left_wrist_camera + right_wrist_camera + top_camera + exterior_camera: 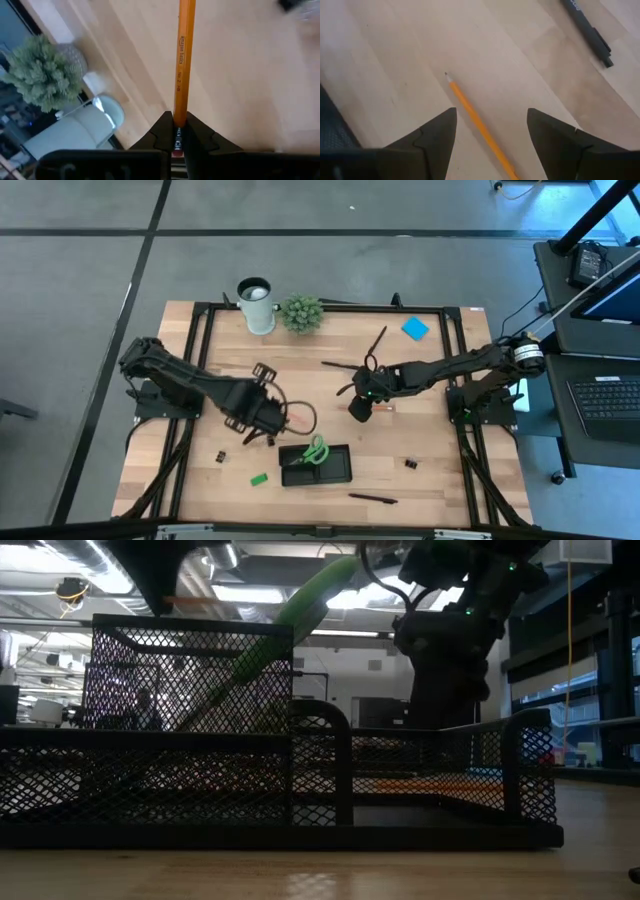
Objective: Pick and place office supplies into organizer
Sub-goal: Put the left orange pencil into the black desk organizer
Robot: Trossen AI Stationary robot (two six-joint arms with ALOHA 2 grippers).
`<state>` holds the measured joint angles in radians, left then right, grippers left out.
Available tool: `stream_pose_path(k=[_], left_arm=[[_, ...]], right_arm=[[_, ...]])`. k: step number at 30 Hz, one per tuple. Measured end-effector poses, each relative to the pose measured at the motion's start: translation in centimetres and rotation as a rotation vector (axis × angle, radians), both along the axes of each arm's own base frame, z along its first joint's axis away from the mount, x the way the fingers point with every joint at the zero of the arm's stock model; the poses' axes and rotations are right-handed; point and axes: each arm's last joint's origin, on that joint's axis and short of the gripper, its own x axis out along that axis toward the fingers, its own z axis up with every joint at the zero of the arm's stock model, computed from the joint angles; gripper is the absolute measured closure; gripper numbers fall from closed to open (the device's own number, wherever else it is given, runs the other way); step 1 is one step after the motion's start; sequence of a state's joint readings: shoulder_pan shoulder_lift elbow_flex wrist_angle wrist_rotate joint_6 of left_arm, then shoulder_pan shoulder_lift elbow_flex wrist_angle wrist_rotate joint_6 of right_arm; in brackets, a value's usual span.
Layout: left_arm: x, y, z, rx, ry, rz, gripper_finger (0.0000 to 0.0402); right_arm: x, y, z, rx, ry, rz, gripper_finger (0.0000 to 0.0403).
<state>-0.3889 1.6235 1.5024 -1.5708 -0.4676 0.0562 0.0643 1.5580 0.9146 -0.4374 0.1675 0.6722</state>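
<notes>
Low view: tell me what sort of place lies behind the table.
Probably an open lab or office workspace: exposed ceiling ducts, strip lights, and a person seated far off behind the mesh organizer.

**Both arms reach toward frame centre**

L arm comes in from mid-left of the high view; its end effector [262, 420] sits lower centre-left, fingers [165, 131] clamped. R arm stretches in from the right; its end effector [360, 406] at centre, fingers [432, 137] spread.
</notes>
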Motion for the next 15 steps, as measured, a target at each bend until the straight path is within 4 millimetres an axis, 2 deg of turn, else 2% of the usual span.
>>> stream_pose_path(k=[7, 15], left_arm=[[-1.2, -3.0, -0.1, -0.052, -0.015, -0.026, 0.0385], [-1.5, -4.4, -0.9, -0.132, 0.001, 0.073, 0.0385]], right_arm=[[0.1, 0.0, 0.0, 0.012, -0.009, -0.020, 0.0158], [0.2, 0.0, -0.2, 0.006, -0.008, -0.016, 0.0158]])
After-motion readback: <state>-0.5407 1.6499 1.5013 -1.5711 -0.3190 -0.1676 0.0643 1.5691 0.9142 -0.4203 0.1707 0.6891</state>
